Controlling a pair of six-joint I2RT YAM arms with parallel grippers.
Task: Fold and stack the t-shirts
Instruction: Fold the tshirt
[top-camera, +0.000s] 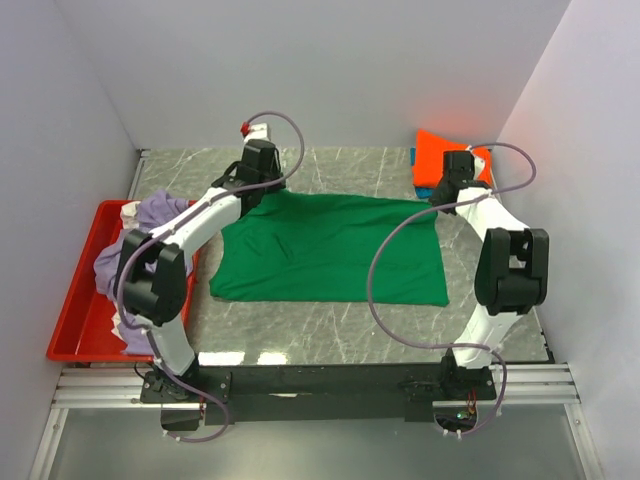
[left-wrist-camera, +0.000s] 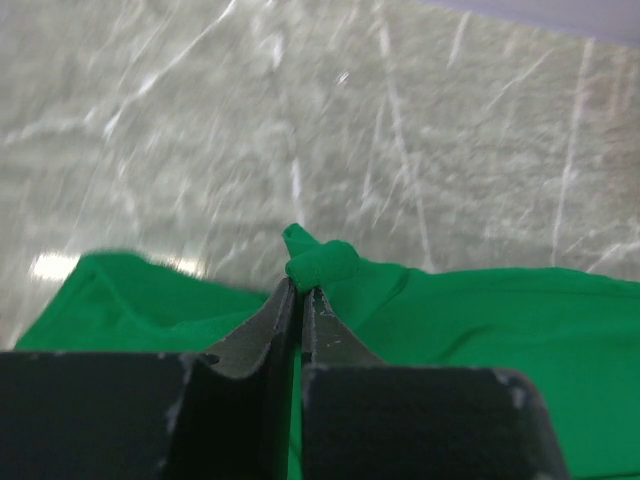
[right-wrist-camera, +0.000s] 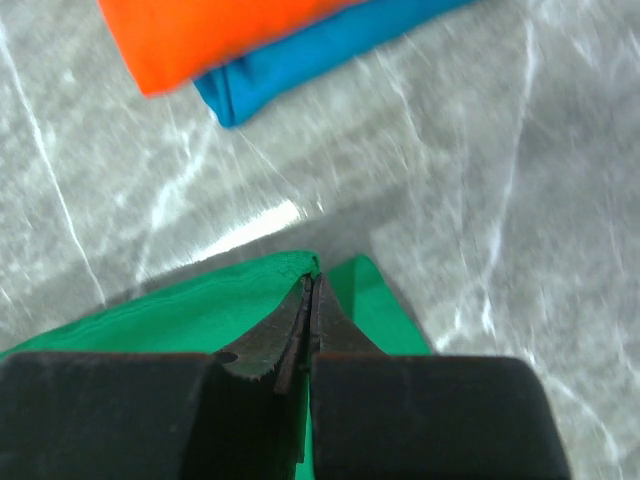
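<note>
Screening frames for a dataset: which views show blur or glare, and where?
Top external: sharp and evenly lit, small glare patches on the table along its front edge. Left wrist: table streaked with blur, green t-shirt clearer. Right wrist: table blurred, one bright glare streak just beyond the green t-shirt.

White arm links (top-camera: 205, 215), chunky black joints (top-camera: 512, 268), greyish-purple cables (top-camera: 372, 270) looping off, plus a matte black end effector (left-wrist-camera: 300, 287) on each.

Marble table (top-camera: 330, 330): green tee (top-camera: 330, 250) spread, blue tee (right-wrist-camera: 300, 62) far right.
</note>
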